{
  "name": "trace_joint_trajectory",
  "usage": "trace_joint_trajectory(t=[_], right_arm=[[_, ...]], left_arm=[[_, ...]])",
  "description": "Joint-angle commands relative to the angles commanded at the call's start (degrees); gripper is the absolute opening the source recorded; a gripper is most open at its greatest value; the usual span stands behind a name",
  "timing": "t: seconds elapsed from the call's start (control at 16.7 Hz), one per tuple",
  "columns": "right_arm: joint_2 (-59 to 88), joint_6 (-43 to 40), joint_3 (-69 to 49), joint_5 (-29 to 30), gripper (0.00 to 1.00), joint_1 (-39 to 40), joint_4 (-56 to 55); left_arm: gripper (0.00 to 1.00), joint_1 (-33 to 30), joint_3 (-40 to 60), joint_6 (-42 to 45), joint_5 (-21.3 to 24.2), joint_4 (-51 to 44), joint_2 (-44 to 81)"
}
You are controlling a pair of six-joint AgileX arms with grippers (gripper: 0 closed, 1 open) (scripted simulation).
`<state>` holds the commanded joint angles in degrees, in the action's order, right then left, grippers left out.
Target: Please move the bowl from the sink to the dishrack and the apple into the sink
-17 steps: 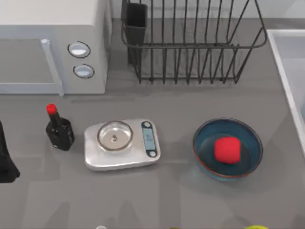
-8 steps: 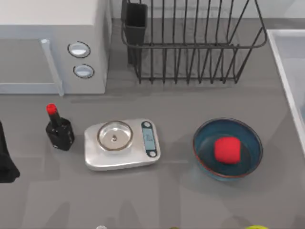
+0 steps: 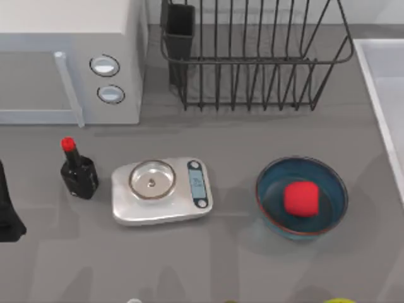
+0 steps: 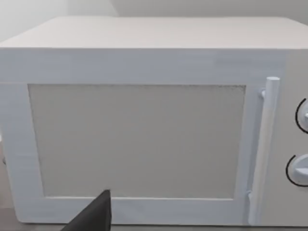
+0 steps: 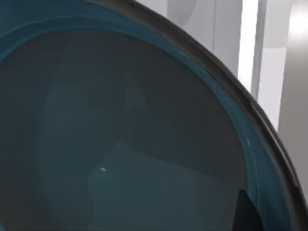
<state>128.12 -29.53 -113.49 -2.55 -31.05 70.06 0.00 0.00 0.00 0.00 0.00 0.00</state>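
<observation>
A teal-blue bowl (image 5: pixel 144 144) with a dark rim lies very close in the right wrist view. The pale sink wall (image 5: pixel 226 43) rises behind it. A dark bit of my right gripper (image 5: pixel 246 214) sits just inside the bowl's rim. In the top view the sink (image 3: pixel 386 82) runs along the right edge. The black wire dishrack (image 3: pixel 252 57) stands at the back, with a utensil cup at its left corner. The red apple (image 3: pixel 300 199) rests inside a look-alike teal bowl (image 3: pixel 268 189) on the table's right. My left gripper (image 3: pixel 6 214) is parked at the left edge.
A white microwave (image 3: pixel 69 63) fills the back left and faces the left wrist view (image 4: pixel 144 139). A red-capped black bottle (image 3: pixel 78 172) and a silver kitchen scale (image 3: pixel 161 190) stand in the middle left. Grey tabletop lies open in front of the dishrack.
A faint blue sliver at the sink's right edge in the top view is gone. The things on the table and my left arm have not moved.
</observation>
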Motion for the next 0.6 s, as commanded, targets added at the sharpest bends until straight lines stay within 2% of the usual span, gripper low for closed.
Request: trace_joint_trajectory(t=[0.36, 0.6], right_arm=[[-28.7, -10.1, 13.2, -1.1, 0.00, -9.5, 14.3], [-39.2, -14.6, 19.1, -1.6, 0.00, -13.7, 20.6]], left_arm=[[1.00, 0.0, 0.0, 0.0, 0.0, 0.0, 0.0], [1.00, 0.0, 0.0, 0.0, 0.0, 0.0, 0.0]])
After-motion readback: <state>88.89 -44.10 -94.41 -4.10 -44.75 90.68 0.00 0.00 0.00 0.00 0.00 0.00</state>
